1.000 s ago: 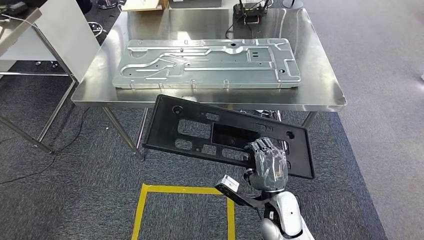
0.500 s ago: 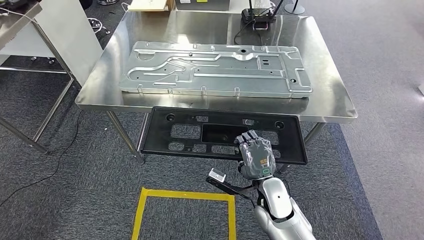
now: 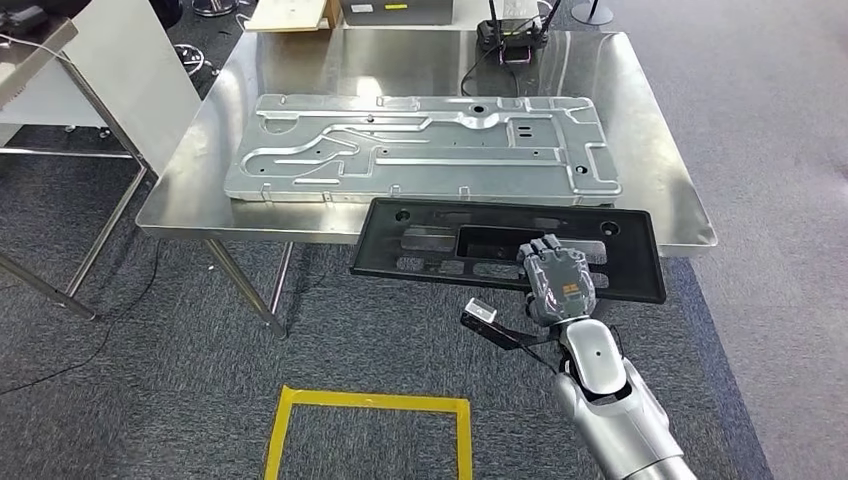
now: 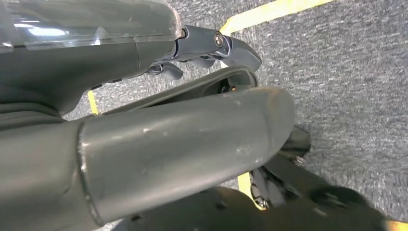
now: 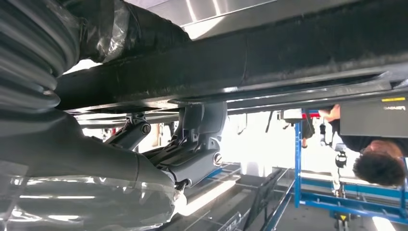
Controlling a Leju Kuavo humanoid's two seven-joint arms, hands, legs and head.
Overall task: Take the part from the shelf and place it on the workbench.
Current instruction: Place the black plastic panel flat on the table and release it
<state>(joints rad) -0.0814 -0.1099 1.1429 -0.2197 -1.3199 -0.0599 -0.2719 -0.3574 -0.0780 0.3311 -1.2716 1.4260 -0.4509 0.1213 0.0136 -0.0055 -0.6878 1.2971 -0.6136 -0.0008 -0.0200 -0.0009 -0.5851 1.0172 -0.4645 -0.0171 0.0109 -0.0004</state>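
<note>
One black plastic part (image 3: pixel 510 248) is what we see in the robot's right hand (image 3: pixel 558 282) — a long flat panel with rectangular cut-outs and round holes near its corners. From the head view the hand grips the part's near edge a little right of the middle, its fingers (image 3: pixel 545 250) curled over the top face. The part lies roughly level, with its far long edge over the front rim of the workbench (image 3: pixel 650 120) and its near edge out over the grey carpet (image 3: pixel 150 380); we cannot tell whether it touches the steel top or hangs just above it.

Beyond the part, a large stamped metal plate (image 3: pixel 420 148) lies flat on the workbench, just behind the black panel's far edge. A small black device with cables (image 3: pixel 512 30) sits at the workbench's far edge.

In the right wrist view the right hand (image 5: pixel 192 144) clamps the dark edge of the part (image 5: pixel 288 57) with its fingers over the top and its thumb beneath, and a person (image 5: pixel 380 159) stands near a blue frame (image 5: pixel 298 163) in the background.

The left wrist view looks down at carpet and yellow floor tape (image 4: pixel 269 12) — the left hand (image 4: pixel 207 48) holds nothing, with its dark fingers (image 4: pixel 231 48) stretched open beside the thick thumb. A yellow tape square (image 3: pixel 365 430) marks the floor in the head view.
</note>
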